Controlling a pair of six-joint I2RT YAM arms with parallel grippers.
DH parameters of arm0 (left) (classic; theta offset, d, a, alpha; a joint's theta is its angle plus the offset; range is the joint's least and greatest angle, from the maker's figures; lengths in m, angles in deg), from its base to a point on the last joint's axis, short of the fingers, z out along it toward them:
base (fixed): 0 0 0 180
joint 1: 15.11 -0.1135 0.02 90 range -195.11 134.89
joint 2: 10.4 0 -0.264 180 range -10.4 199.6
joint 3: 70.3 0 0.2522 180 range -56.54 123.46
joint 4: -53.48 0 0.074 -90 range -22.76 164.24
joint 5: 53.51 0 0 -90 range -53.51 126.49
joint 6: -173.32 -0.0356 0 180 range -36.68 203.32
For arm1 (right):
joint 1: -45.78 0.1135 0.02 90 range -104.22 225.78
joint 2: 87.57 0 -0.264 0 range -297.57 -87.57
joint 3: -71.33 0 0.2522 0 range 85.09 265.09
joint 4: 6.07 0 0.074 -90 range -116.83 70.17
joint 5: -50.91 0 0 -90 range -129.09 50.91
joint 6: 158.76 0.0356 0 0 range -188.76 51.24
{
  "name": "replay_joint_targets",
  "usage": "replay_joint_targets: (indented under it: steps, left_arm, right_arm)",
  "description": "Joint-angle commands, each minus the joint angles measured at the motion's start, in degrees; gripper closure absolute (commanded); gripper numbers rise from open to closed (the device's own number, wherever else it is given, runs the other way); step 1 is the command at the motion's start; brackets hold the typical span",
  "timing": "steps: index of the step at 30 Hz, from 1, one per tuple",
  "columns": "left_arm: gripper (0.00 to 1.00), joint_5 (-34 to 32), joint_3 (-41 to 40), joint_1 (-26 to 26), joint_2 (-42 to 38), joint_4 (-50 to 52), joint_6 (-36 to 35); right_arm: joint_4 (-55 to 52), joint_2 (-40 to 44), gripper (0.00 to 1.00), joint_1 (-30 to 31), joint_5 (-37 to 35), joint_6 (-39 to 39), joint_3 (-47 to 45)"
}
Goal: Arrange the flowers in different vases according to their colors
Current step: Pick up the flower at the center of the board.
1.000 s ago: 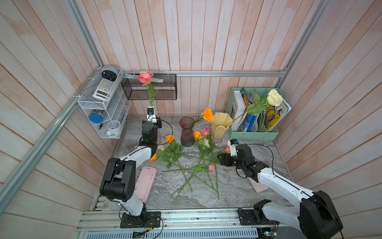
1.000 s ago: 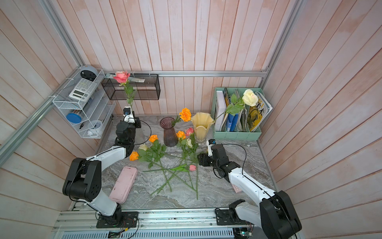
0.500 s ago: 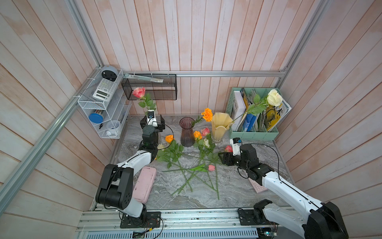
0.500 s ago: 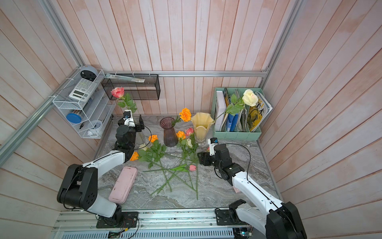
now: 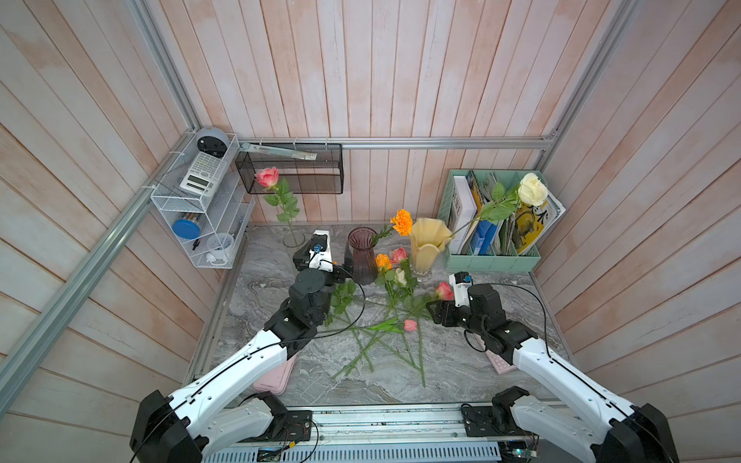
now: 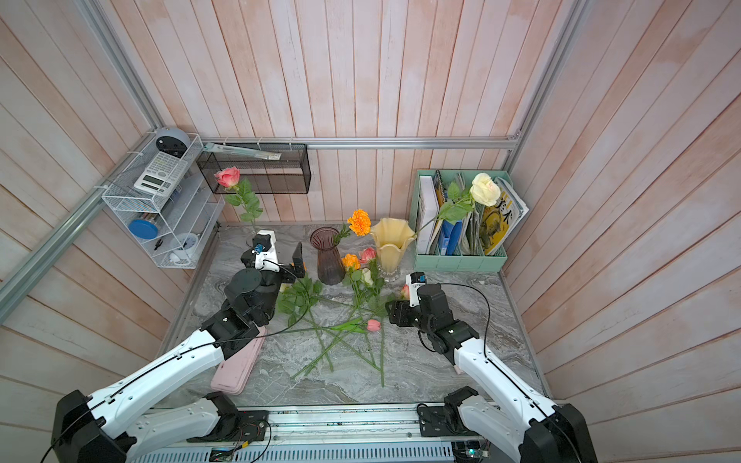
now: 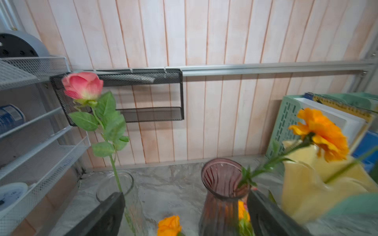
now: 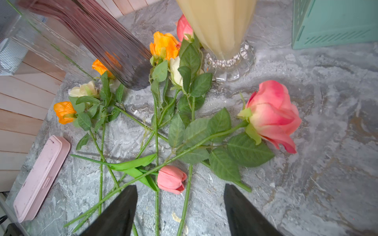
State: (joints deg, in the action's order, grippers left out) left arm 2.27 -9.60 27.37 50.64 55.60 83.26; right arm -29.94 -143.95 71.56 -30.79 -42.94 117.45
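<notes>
The pink rose (image 5: 267,177) stands upright in the clear glass vase (image 5: 293,239) at the far left of the marble tabletop (image 5: 461,368). It has a coral-pink bloom with a pale green base, and its leafy stem runs down inside the glass. The left gripper (image 7: 186,195) sits just on the near side of that vase, jaws spread wide and empty. The dark purple ribbed vase (image 5: 362,256) is just to its right.

An orange marigold (image 5: 401,222) leans out of the purple vase toward the right. Next along, the pale yellow ruffled vase (image 5: 429,240) carries a cream-white rose (image 5: 532,189), slanting out over the mint-green file holder (image 5: 493,262).

Mid-table, the rest lie flat in a tangle of crossed green stems, with orange roses (image 8: 164,46) and cream roses (image 8: 83,90) showing their heads near the vase feet. The right gripper (image 8: 180,187) hovers low at the heap's right edge, jaws apart, pinching nothing. A small pink tulip (image 8: 171,179) lies just ahead of its fingertips, and a big pink rose (image 8: 272,116) rests on its side close by — petals deep pink at the edges, paler toward the base.
</notes>
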Motion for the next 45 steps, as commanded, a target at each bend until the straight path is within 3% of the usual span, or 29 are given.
replay_joint_targets:
  steps: [1,6,13,22,36,45]
  left_arm:
    - [0.01,4.2,-2.7,5.6,0.5,11.6,6.0]
    - [0.05,12.0,-3.5,12.1,6.3,15.5,3.9]
    - [0.12,19.7,-1.6,13.5,16.3,20.1,-2.7]
    - [0.22,21.5,3.2,13.6,28.5,23.7,-5.1]
    - [0.48,25.0,8.0,13.6,36.5,27.4,-4.8]
    - [0.49,26.0,8.2,13.6,38.1,27.4,-4.4]
  right_arm:
    - [-6.8,1.1,0.27,-0.2,-3.2,1.9,-1.2]
    - [-8.1,4.3,0.27,-0.3,-3.9,3.6,-3.6]
    - [-9.9,8.7,0.27,-0.3,-4.3,3.7,-4.9]
    - [-10.1,10.3,0.27,-0.5,-4.2,3.3,-6.0]
    - [-8.4,9.6,0.27,-0.7,-3.9,3.1,-6.8]
    - [-7.8,10.1,0.27,-0.9,-4.0,3.1,-8.0]
